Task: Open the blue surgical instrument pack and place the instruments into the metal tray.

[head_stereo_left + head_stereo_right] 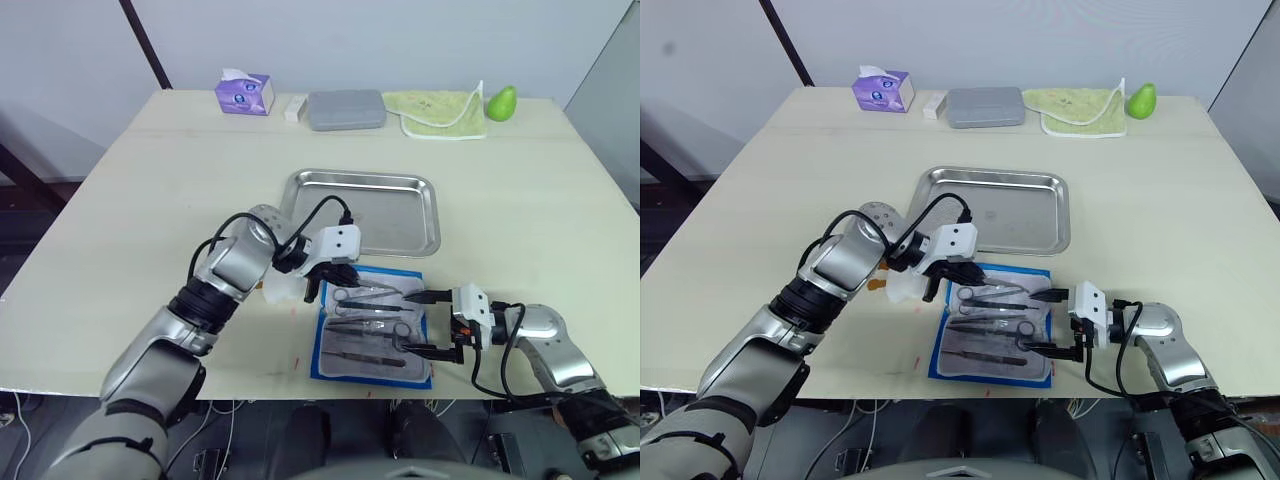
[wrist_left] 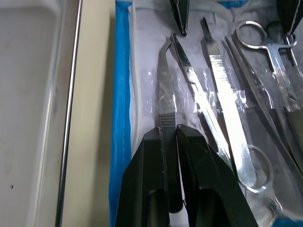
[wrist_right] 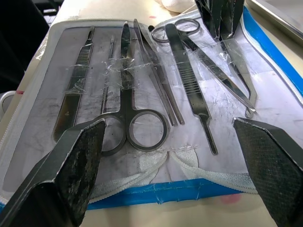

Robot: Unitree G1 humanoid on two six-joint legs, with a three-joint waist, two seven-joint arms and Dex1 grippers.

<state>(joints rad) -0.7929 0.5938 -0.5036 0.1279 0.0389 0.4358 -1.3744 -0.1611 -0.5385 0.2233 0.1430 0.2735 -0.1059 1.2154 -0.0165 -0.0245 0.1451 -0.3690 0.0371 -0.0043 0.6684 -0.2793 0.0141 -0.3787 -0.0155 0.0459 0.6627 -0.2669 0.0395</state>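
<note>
I have the left gripper (image 2: 169,137) pinched on a thin curved silvery instrument (image 2: 165,101) in the opened flat blue instrument pack (image 1: 372,325). The right gripper (image 1: 428,322) hovers wide open and empty at the pack's 3 o'clock edge. The shiny rectangular steel tray (image 1: 364,209) sits just beyond at 12 o'clock on the pale table (image 1: 140,200).

The left arm reaches in from the near left, bent at the elbow, its forearm angled toward the middle of the table and the wrist turned down. The left gripper (image 1: 330,283) points downward, and in the left wrist view its two black fingers (image 2: 147,179) are pressed close together with a thin strip of metal pinched between their tips. The right arm comes in low from the near right, forearm lying roughly level and pointing toward the robot's left. The right gripper (image 1: 424,322) has its fingers (image 3: 71,161) spread wide apart, holding nothing.
</note>
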